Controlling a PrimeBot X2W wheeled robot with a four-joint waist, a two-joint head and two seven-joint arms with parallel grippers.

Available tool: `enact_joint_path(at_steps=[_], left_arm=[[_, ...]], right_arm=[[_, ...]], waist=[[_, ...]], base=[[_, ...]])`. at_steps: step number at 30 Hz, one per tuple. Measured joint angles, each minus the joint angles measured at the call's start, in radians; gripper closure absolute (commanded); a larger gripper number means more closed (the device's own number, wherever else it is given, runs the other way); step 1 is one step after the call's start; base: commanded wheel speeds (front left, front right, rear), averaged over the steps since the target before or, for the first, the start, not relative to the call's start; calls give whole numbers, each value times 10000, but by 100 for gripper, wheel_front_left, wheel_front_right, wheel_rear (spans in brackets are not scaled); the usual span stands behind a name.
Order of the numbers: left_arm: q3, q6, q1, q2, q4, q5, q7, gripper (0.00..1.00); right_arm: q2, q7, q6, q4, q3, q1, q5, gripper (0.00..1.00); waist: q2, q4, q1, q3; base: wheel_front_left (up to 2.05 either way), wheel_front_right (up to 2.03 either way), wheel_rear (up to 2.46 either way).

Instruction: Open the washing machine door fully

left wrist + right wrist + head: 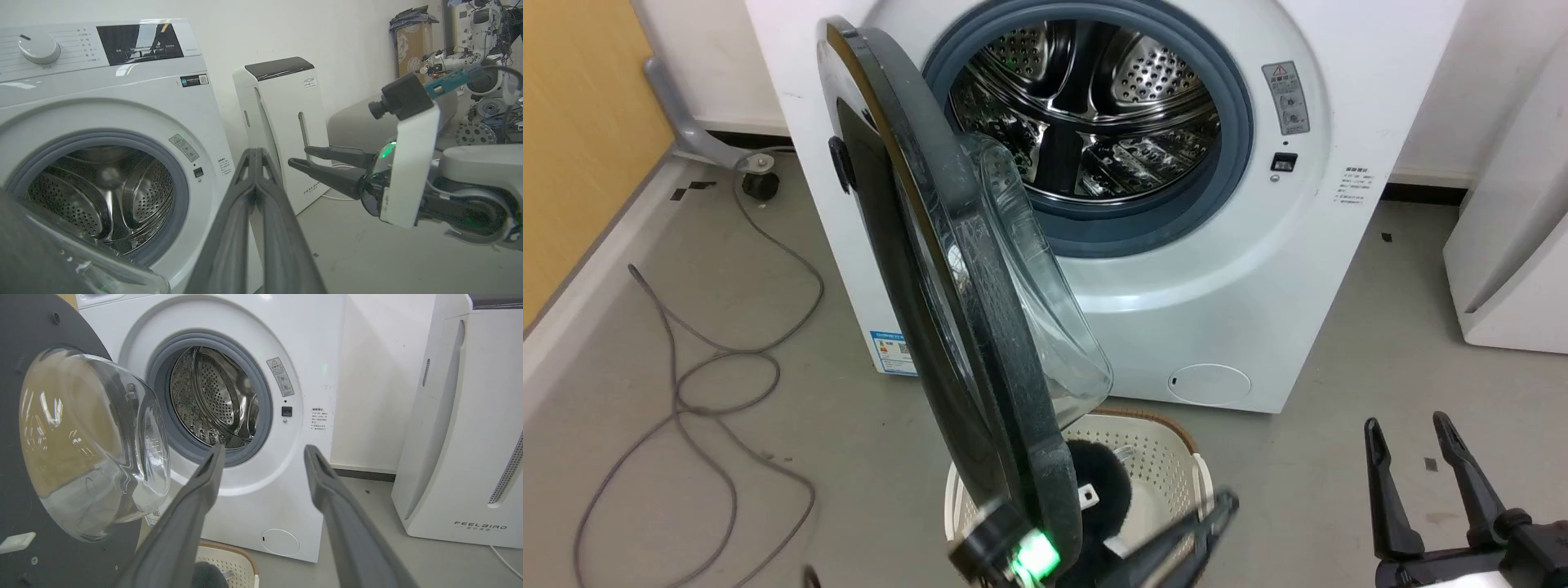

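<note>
Door [992,343] edge-on toward camera, seemingly perpendicular to machine [1217,310].

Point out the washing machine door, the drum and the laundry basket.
washing machine door [90,445]: right wrist view, on its bulging glass bowl.
drum [1094,106]: head view, on its perforated steel wall.
laundry basket [1164,465]: head view, on its perforated white inner wall.

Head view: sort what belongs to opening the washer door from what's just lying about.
Job: washing machine door, washing machine, left tool, shut, by the door's lower edge.
Lying about: laundry basket, floor cable, white appliance at right, open right tool.
</note>
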Motion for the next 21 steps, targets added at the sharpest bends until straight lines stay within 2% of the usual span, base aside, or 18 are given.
enact_joint_path(at_steps=[7,17,21], left_arm=[[-222,125,353,15,1158,-244,0,100],[748,895,390,-88,2004,-844,0,100],[1016,986,397,-109,2100,-1007,-2,100]], right_arm=[[0,0,0,59,-29,0,2,0],[0,2,0,130,-105,-1,13,0],[0,0,0,173,-151,0,13,0]], waist=[[0,55,0,101],[0,153,0,191],[0,336,0,216]], base=[[0,0,0],[0,0,0],[0,0,0]])
